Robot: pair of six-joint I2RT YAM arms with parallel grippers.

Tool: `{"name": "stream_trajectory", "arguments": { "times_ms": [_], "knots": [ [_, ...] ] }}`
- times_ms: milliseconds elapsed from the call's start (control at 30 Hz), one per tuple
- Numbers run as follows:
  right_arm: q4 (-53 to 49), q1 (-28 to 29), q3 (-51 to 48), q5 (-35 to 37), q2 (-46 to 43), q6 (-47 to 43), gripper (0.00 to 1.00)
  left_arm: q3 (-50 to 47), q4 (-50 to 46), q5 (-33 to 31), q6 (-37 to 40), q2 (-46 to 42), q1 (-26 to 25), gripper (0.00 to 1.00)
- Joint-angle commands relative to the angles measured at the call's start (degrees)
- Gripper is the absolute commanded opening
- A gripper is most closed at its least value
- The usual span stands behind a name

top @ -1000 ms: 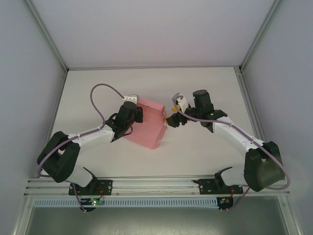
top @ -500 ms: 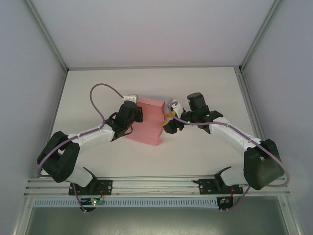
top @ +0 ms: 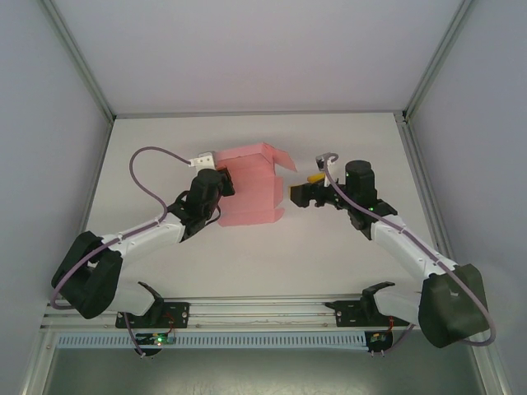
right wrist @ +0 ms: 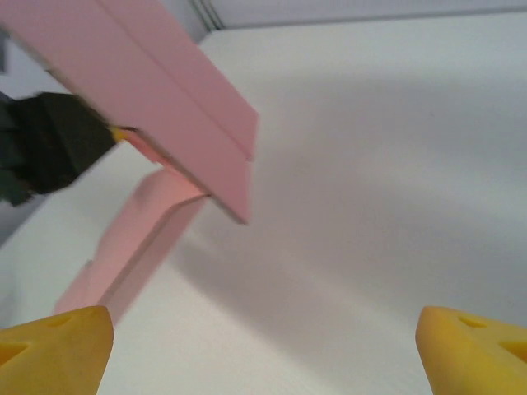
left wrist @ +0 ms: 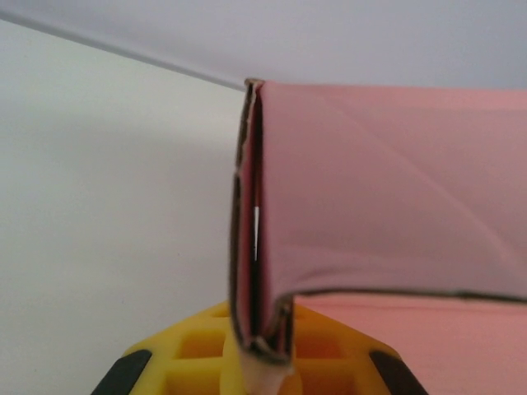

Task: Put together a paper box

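Note:
The pale pink paper box (top: 251,188) is partly folded, with a flap (top: 281,159) sticking out at its far right corner. My left gripper (top: 221,184) is shut on the box's left edge. In the left wrist view the folded cardboard edge (left wrist: 262,271) stands pinched between the yellow jaws of the left gripper (left wrist: 262,352), and a pink panel (left wrist: 379,197) spreads to the right. My right gripper (top: 296,195) hangs open just right of the box, apart from it. The right wrist view shows the box (right wrist: 165,90) up and to the left of the right gripper (right wrist: 263,350), with nothing between its yellow fingertips (right wrist: 58,346).
The white table (top: 329,255) is bordered by grey walls and a metal rail (top: 263,309) along the near edge. The black body of the left gripper (right wrist: 49,152) shows at the left of the right wrist view.
The left arm has turned the box and carried it toward the back, and its flap now sticks out. The right gripper has drawn back to the right, off the box, and opened wider.

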Motion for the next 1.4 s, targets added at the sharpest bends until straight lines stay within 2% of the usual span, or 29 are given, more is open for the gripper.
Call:
{"name": "stream_trajectory", "arguments": {
  "times_ms": [0, 100, 200, 267, 367, 400, 433, 500, 600, 733, 900, 967, 1033, 1067, 1133, 1200, 1300, 1367],
  "knots": [
    [5.8, 2.2, 1.2, -2.3, -0.1, 7.0, 0.93, -0.3, 3.6, -2.6, -2.0, 0.1, 0.6, 0.00],
    [9.6, 2.7, 1.6, -3.5, 1.2, 12.5, 0.89, -0.6, 4.8, -2.6, -2.5, 0.6, 0.6, 0.00],
    [14.0, 2.9, 1.1, -7.4, 4.2, 17.3, 0.73, -1.5, 7.6, -2.4, -3.7, 0.5, 0.6, 0.00],
    [23.2, 2.9, -0.4, -10.8, 6.5, 22.8, 0.56, -2.4, 10.4, -1.9, -4.4, 0.5, 0.6, 0.00],
    [35.5, 3.3, -0.9, -16.1, 10.3, 30.4, 0.46, -3.1, 14.2, -1.2, -5.1, 1.0, 0.7, 0.00],
    [36.9, 3.5, -0.4, -17.0, 11.2, 31.6, 0.36, -3.0, 14.8, -0.9, -5.2, 1.2, 0.7, 0.00],
    [37.9, 3.7, -0.1, -17.2, 11.7, 32.2, 0.21, -3.0, 15.3, -0.9, -5.6, 1.4, 0.7, 0.00],
    [39.8, 3.6, -0.3, -17.5, 11.8, 33.3, 0.04, -3.4, 17.0, -1.2, -5.8, 2.0, 0.7, 0.00],
    [44.1, 3.6, -1.4, -18.4, 10.7, 37.1, 0.00, -4.1, 19.7, -1.4, -6.6, 2.9, 1.1, 0.00],
    [46.1, 3.6, -3.1, -17.8, 8.2, 41.1, 0.00, -4.7, 22.9, -1.2, -7.4, 4.0, 1.6, 0.00],
    [55.8, 4.8, -6.2, -18.0, 8.7, 50.2, 0.00, -5.7, 31.3, 1.0, -8.5, 6.6, 2.1, 0.00],
    [53.3, 5.0, -6.1, -18.8, 9.2, 48.7, 0.00, -5.5, 34.4, 2.5, -7.9, 7.5, 2.1, 0.00],
    [43.4, 3.8, -5.1, -18.8, 7.7, 41.8, 0.12, -4.8, 34.0, 3.6, -6.1, 7.3, 2.2, 0.00],
    [33.9, 2.6, -4.2, -17.6, 5.7, 35.5, 0.16, -4.3, 31.8, 3.9, -4.9, 6.6, 2.2, 0.00],
    [15.6, -0.1, -2.0, -11.3, 0.5, 24.2, 0.39, -3.7, 26.6, 4.1, -2.2, 4.6, 2.2, 0.00],
    [-0.4, -2.9, 0.4, -0.9, -5.4, 13.2, 0.60, -3.4, 20.9, 4.1, 0.1, 2.3, 2.2, 0.00],
    [-11.3, -6.7, 2.0, 12.0, -13.0, 3.6, 0.74, -4.3, 16.4, 6.4, 3.0, 0.2, 2.2, 0.00],
    [-13.1, -9.3, 2.6, 14.0, -16.3, -0.2, 0.83, -4.1, 13.1, 9.4, 4.9, -0.4, 2.1, 0.00]
  ]
}}
